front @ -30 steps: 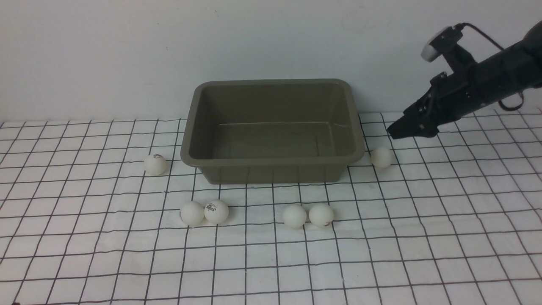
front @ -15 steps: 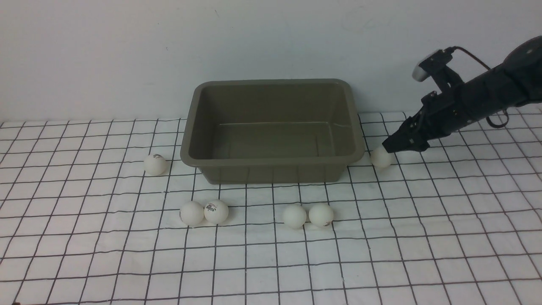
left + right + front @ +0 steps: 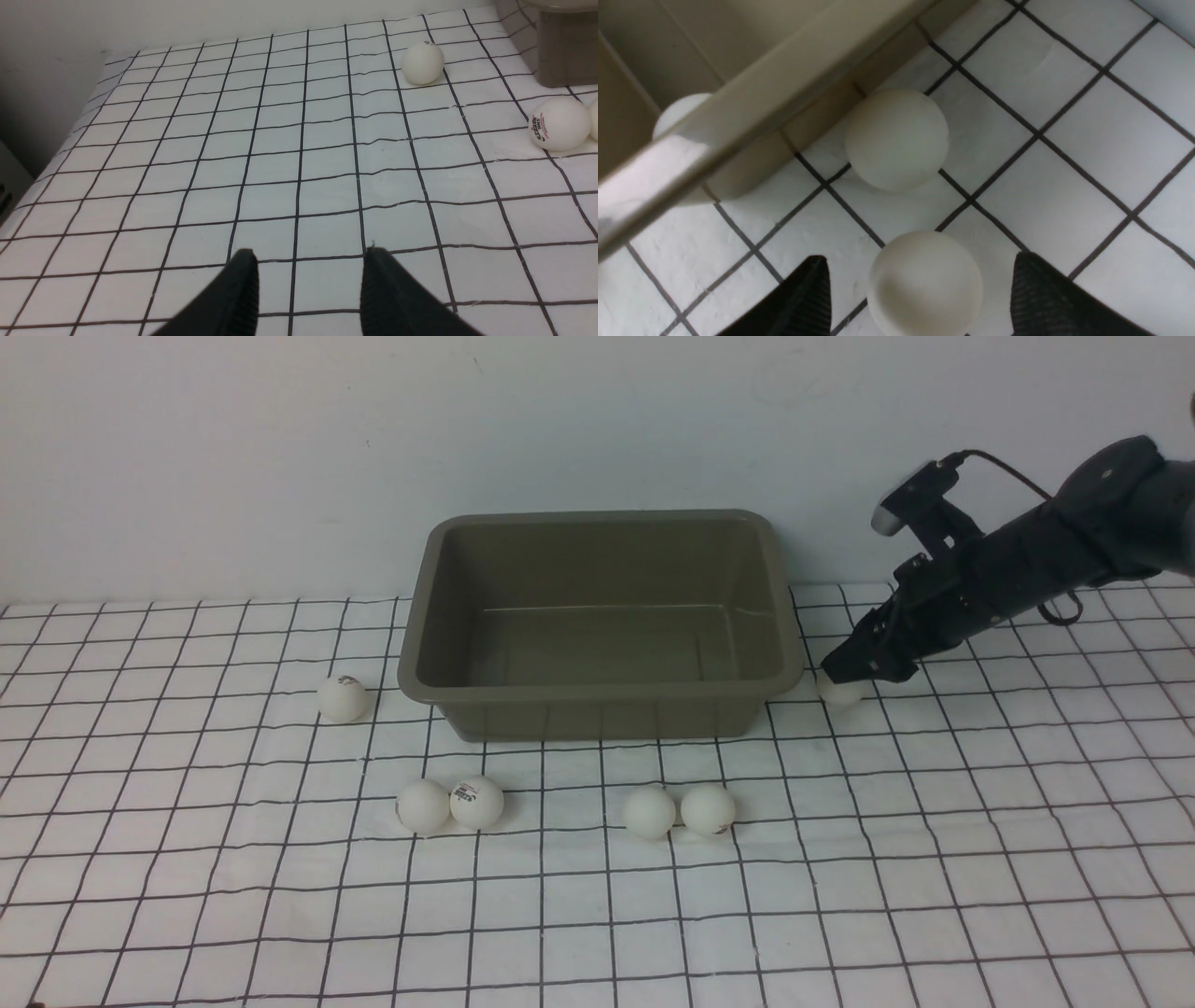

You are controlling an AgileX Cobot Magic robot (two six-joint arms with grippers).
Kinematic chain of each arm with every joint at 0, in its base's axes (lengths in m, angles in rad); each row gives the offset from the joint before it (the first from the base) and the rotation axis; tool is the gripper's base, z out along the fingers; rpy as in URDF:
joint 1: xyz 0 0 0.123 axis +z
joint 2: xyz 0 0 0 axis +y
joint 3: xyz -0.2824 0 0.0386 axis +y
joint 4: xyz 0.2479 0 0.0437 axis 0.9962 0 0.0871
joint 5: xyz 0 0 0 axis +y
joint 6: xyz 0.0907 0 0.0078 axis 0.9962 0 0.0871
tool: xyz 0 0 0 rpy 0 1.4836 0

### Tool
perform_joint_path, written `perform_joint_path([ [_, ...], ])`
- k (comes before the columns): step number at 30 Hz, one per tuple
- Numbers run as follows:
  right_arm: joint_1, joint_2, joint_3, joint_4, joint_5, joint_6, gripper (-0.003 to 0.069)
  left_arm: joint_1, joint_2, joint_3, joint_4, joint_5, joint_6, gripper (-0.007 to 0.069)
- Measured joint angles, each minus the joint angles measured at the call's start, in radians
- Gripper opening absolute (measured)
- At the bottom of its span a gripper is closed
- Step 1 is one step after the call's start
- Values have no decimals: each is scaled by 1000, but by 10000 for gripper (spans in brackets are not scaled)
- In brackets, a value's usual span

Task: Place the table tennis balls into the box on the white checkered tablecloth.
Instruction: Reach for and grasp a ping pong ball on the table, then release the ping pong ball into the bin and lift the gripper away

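Left wrist view shows my left gripper (image 3: pixel 309 255) with fingers apart on nothing, six table tennis balls (image 3: pixel 477 802) wait on the white checkered tablecloth (image 3: pixel 934 859) near the box with a ball in it, and at its right my right gripper (image 3: pixel 920 266) straddles another ball (image 3: pixel 840 692) with spread fingers, so next I pinch and lift.

The box (image 3: pixel 597 705) was plain olive-grey. The tablecloth (image 3: pixel 934 859) was white, crossed by a thin black grid. The table tennis ball (image 3: pixel 924 284) between the black, ribbed fingers (image 3: pixel 1045 303) of the right pincer (image 3: pixel 919 259) was plain matte white; another ball (image 3: pixel 558 123), ahead of the black left pincer (image 3: pixel 310 254), carried a small dark logo.
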Motion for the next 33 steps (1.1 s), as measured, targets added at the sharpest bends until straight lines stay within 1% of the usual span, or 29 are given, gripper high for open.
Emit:
perform_joint_path([
  [13, 0, 56, -1, -13, -16, 10, 460, 0, 0, 0, 0, 0, 0, 279],
  [15, 0, 60, -1, -10, -22, 10, 443, 0, 0, 0, 0, 0, 0, 279],
  [16, 0, 63, -1, -3, -22, 7, 421, 0, 0, 0, 0, 0, 0, 279],
  [17, 0, 64, -1, 11, -25, -3, 370, 0, 0, 0, 0, 0, 0, 279],
  [18, 0, 64, -1, 21, -30, -13, 344, 0, 0, 0, 0, 0, 0, 279],
  [23, 0, 54, -1, 14, -47, -26, 351, 0, 0, 0, 0, 0, 0, 279],
  [26, -3, 5, 0, 12, -47, -20, 351, 0, 0, 0, 0, 0, 0, 279],
  [28, -4, -41, 0, 59, -39, -34, 351, 0, 0, 0, 0, 0, 0, 279],
  [30, 4, -89, -1, 154, -3, -80, 351, 0, 0, 0, 0, 0, 0, 279],
  [33, 39, -112, -3, 260, 48, -137, 351, 0, 0, 0, 0, 0, 0, 279],
])
